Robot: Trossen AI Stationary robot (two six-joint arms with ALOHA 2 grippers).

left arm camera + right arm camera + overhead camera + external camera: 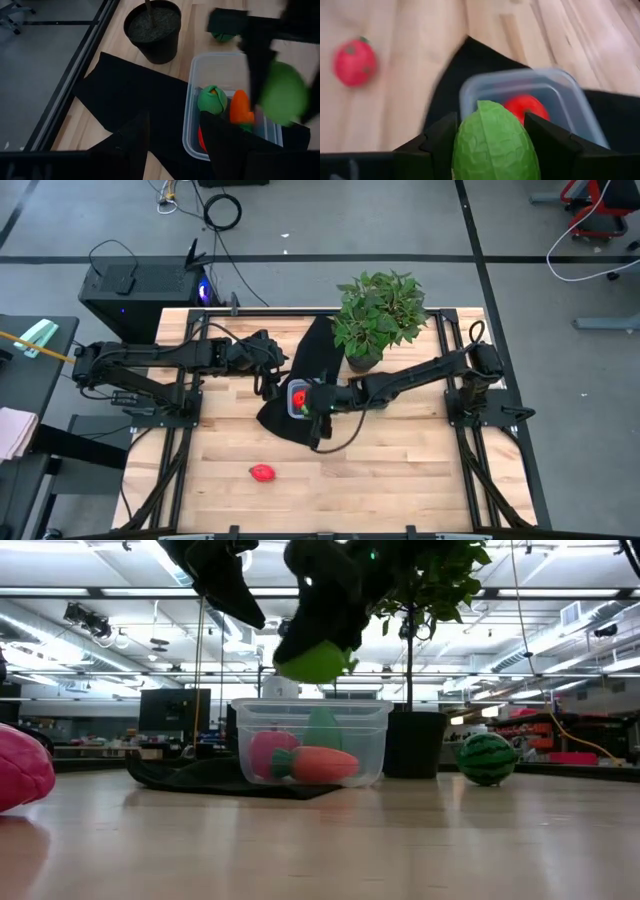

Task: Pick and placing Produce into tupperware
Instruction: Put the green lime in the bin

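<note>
wooden table [400, 480] carries black cloth [125, 100], grey floor [400, 220] around.

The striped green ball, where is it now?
In the low view the striped green ball rests on the table, right of the plant pot, outside the clear box.

Non-task items on and around the surface.
Potted plant [375, 315], leafy, upright in a black pot at the far edge of the wooden surface [380, 480]. Black cloth [310, 365] lies flat just beside the pot. Off the surface: black computer tower [130, 290], coiled cable [222, 210] on the floor.
</note>
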